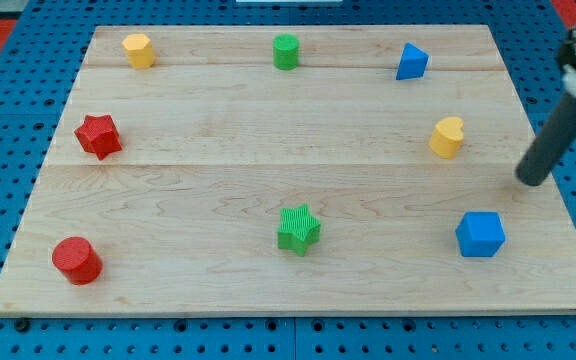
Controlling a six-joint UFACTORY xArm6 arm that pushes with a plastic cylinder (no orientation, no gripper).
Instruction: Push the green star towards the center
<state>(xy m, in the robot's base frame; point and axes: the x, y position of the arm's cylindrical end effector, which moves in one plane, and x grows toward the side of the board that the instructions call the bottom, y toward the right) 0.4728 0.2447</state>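
Note:
The green star [298, 229] lies on the wooden board [268, 130], below the board's middle, near the view's bottom. My tip [532, 181] is at the board's right edge, far to the right of the star and a little higher. It stands above the blue cube [480, 234] and to the right of the lower yellow block [447, 137]. It touches no block.
A green cylinder [286, 51], a yellow hexagonal block [139, 50] and a blue triangular block [411, 62] sit along the top. A red star [98, 135] is at the left. A red cylinder [76, 260] is at the bottom left.

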